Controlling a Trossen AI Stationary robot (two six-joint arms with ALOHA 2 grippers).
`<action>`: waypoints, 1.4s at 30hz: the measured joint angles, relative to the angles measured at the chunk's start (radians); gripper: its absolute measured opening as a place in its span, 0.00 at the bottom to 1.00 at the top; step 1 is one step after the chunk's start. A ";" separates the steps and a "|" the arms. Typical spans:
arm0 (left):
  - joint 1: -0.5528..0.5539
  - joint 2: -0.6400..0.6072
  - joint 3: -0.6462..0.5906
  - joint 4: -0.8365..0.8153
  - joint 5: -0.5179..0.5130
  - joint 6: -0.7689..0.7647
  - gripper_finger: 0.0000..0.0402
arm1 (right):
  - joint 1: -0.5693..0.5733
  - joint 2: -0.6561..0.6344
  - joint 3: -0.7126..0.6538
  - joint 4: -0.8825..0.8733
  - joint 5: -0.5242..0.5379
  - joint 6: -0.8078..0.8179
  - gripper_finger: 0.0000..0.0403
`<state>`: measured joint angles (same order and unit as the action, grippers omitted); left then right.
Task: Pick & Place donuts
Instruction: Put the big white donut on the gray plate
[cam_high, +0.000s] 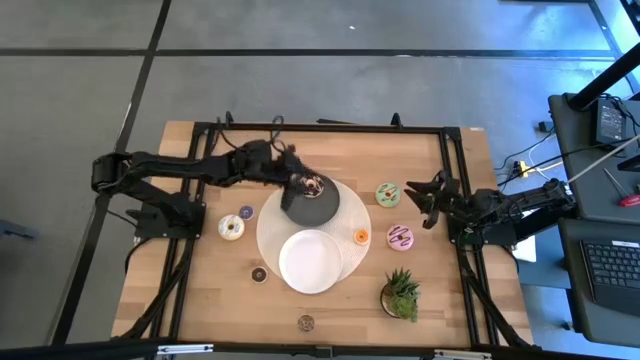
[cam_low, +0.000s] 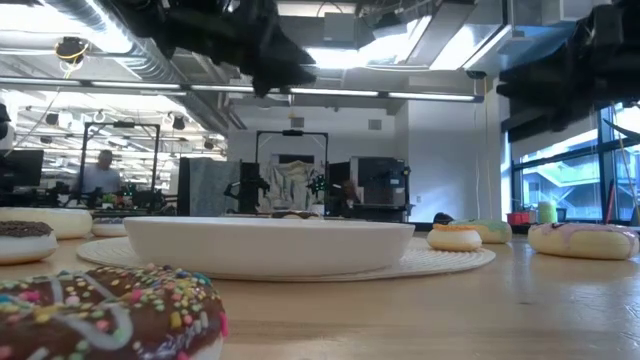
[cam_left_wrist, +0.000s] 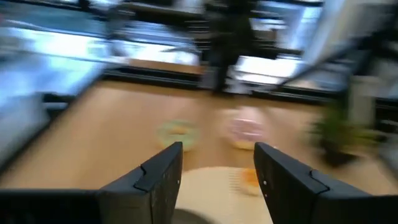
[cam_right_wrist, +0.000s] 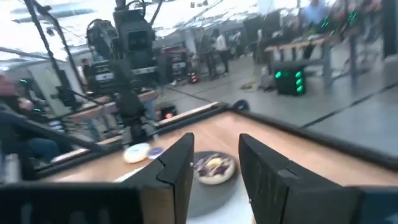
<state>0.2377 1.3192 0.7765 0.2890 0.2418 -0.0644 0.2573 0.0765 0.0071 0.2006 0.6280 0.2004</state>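
A brown iced donut (cam_high: 316, 185) lies on the dark grey plate (cam_high: 325, 210) at the far side of the round placemat (cam_high: 268, 235). My left gripper (cam_high: 302, 183) hovers open just left of that donut; its wrist view shows nothing between its fingers (cam_left_wrist: 163, 171). On the table lie a white donut (cam_high: 231, 227), a purple mini (cam_high: 247, 212), a dark brown mini (cam_high: 259, 274), an orange mini (cam_high: 361, 236), a green donut (cam_high: 388, 193) and a pink donut (cam_high: 401, 237). My right gripper (cam_high: 416, 195) waits open near the table's right edge.
A white plate (cam_high: 308, 262) sits on the near part of the placemat. A small potted plant (cam_high: 400, 295) stands near the front right. One more brown sprinkled donut (cam_low: 100, 310) lies by the table's near edge. A black frame (cam_high: 455, 180) borders the table.
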 joint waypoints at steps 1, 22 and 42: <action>-0.023 0.000 0.000 0.000 0.028 -0.001 0.49 | 0.000 0.000 0.000 -0.001 -0.001 0.031 0.32; -0.291 0.000 0.000 0.059 0.013 0.025 0.49 | 0.000 0.000 0.000 -0.011 -0.002 0.135 0.38; -0.288 0.004 0.000 0.000 0.013 0.078 0.48 | 0.000 0.000 0.000 -0.031 0.014 -0.028 0.59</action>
<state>-0.0505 1.3231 0.7765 0.2886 0.2546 0.0131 0.2573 0.0761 0.0071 0.1696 0.6415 0.1729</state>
